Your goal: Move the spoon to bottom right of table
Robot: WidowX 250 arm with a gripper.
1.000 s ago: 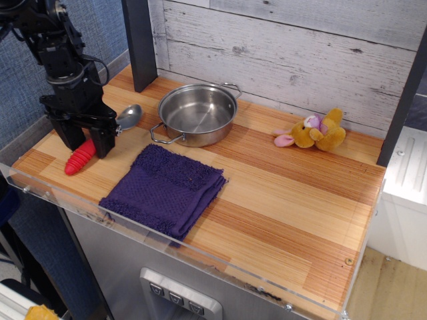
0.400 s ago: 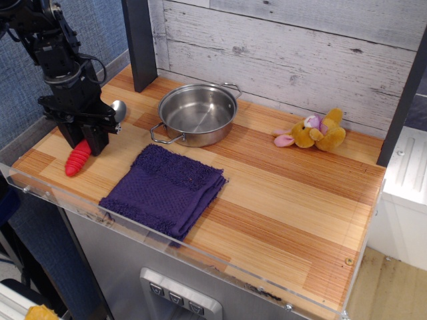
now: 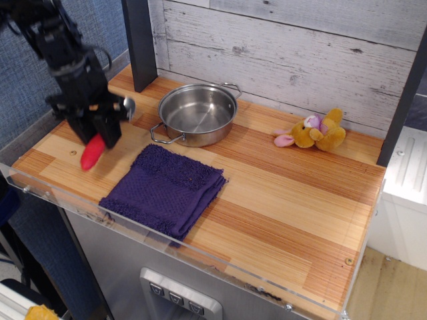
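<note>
There is only the one view. The spoon (image 3: 99, 143) hangs at the far left of the table (image 3: 287, 200), clamped in the gripper (image 3: 100, 130), whose fingers (image 3: 110, 132) are closed on it about mid-length. The red handle pokes down and left, blurred, and a glint of the silver bowl shows up right of the gripper. It appears to be off the wood, though the blur makes that hard to be sure of.

By its look the spoon is light and stiff. The metal bowl would be slick, while the thick ribbed handle gives the better grip, so holding near the handle's upper end seems sound; held off-centre, it may swing.

A second ago the handle lay on the table with the gripper lower over it and the bowl plainly visible. Now the gripper is higher and slightly right, and the spoon has tilted and risen with it. The pot (image 3: 197, 113), towel (image 3: 165, 189) and toy (image 3: 313, 131) have not moved.
</note>
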